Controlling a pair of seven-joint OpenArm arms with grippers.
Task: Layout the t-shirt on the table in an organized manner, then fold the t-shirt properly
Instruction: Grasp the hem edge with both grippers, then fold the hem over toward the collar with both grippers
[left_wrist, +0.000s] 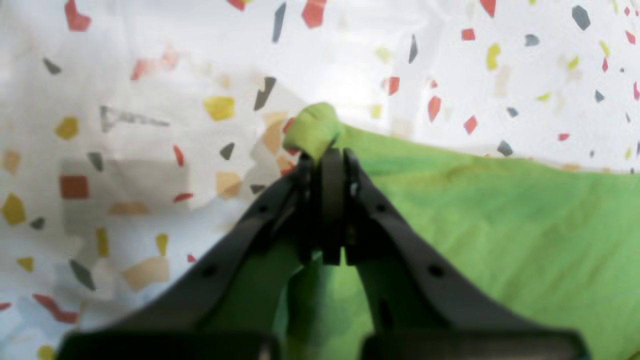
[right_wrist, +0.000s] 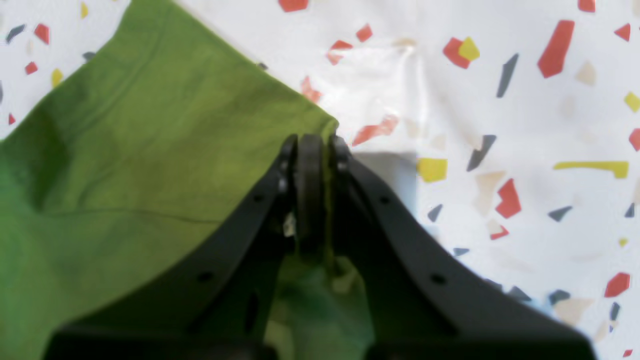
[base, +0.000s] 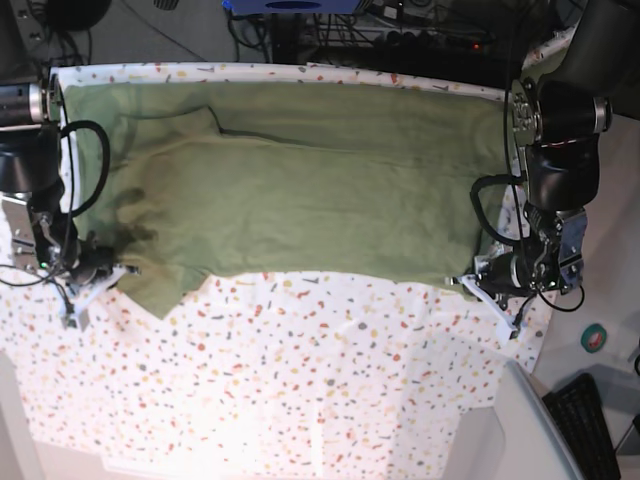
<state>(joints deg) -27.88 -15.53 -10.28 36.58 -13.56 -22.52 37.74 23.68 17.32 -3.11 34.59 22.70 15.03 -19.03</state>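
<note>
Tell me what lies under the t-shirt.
The speckled table extends out from under the t-shirt along its near edge. Whatever lies beneath the shirt's middle is covered and cannot be seen.

The speckled white table (base: 300, 380) carries the olive-green t-shirt (base: 300, 190), spread flat across its far half.

A robotics lab or test bench is suggested by two black robot arms (base: 555, 150) mounted at the sides of a white, terrazzo-flecked cloth-covered table (base: 300, 370), with tangled black cables and electronics (base: 400, 35) (partly cut off) seen behind it.
</note>
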